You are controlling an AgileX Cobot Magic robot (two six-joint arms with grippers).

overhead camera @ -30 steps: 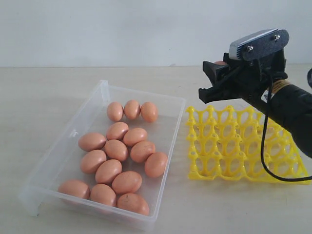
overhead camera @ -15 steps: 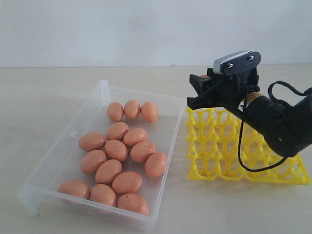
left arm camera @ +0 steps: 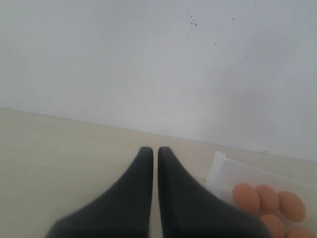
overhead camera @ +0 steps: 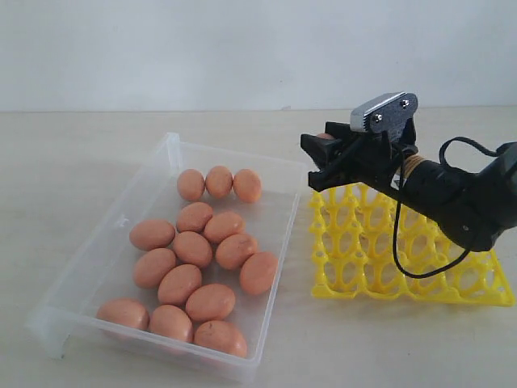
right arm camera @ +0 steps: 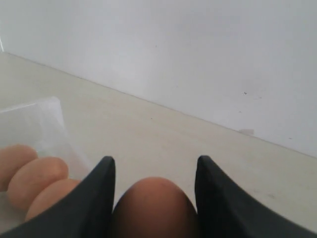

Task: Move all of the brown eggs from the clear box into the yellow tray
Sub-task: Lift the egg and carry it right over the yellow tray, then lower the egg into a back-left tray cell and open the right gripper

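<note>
Several brown eggs [overhead camera: 194,259] lie in the clear box [overhead camera: 105,242] on the left. To its right stands the yellow tray [overhead camera: 380,242]; the cups that show hold nothing. My right gripper [overhead camera: 321,158] hangs over the tray's far left corner, near the box's wall. It is shut on one brown egg [right arm camera: 153,208], which sits between its black fingers [right arm camera: 99,198]. My left gripper [left arm camera: 152,150] is shut with nothing in it. It points along the table, with the box's corner [left arm camera: 218,166] and a few eggs [left arm camera: 267,198] off to one side. It is out of the exterior view.
The right arm and its black cable [overhead camera: 404,250] cover the tray's far right cups. A pale wall [overhead camera: 242,48] stands behind the beige table [overhead camera: 65,162].
My right gripper has moved left and down with the egg, from above the tray's far side to its far left corner. The eggs in the box have not moved.
</note>
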